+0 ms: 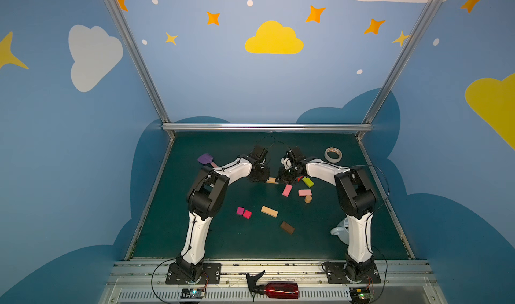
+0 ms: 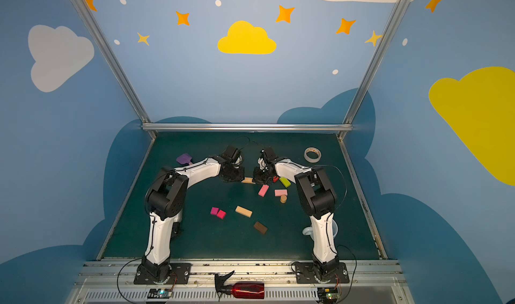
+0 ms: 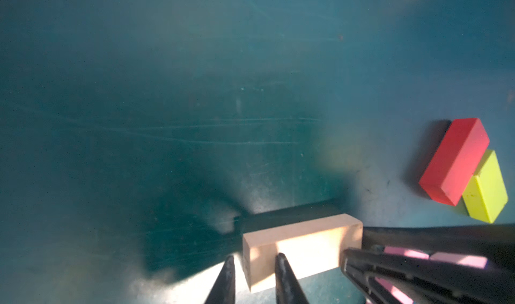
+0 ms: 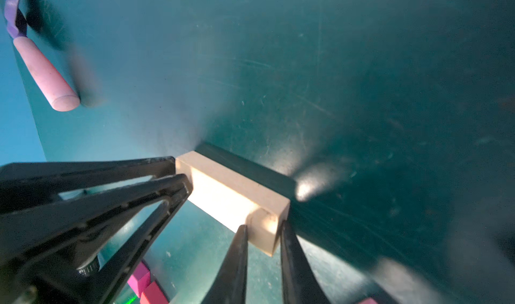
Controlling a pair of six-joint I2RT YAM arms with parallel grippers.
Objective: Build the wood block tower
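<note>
Top views: no tower yet, wood blocks point(image 1: 287, 190) scattered on table point(image 1: 223, 241). Left claw point(image 3: 255, 256), right claw point(image 4: 264, 224) straddle tan block point(image 1: 269, 180); I can't tell if pinching.

A: What are the walls point(image 1: 211, 74) like?
B: Blue, painted with white and yellow clouds point(image 1: 274, 39), orange stars point(image 1: 213, 18), pale dots point(image 1: 250, 3), darker blue clouds low down.
A: The corners?
B: Silver posts point(image 1: 133, 54) slant down to a rail point(image 1: 266, 127) across the back.
A: And below?
B: A dark green mat point(image 1: 237, 246), finely scratched in the wrist views.
A: The light?
B: Soft on the walls, with a bright patch point(image 4: 306, 189) on the mat.
</note>
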